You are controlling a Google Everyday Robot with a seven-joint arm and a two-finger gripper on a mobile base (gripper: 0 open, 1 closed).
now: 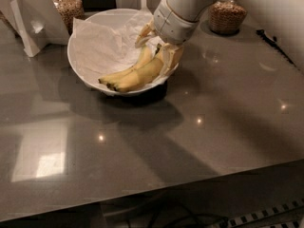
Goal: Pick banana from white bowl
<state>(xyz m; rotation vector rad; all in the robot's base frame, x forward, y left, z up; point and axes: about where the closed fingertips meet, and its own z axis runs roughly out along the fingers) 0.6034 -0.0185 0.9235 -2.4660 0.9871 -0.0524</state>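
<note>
The white bowl [88,30] with a crumpled white paper liner stands at the back of the grey table. Two yellow bananas lie side by side at its front right rim. The thicker banana [140,79] lies nearest the rim, and a thinner banana [124,73] lies just behind it. My gripper [157,55] reaches down into the right side of the bowl, over the stem ends of the bananas. The stem ends are partly hidden by the gripper.
A glass jar of nuts [69,6] stands behind the bowl on the left, and another jar [228,15] at the back right. A white folded stand [26,27] is at the far left. A dark cable [275,46] runs along the right edge.
</note>
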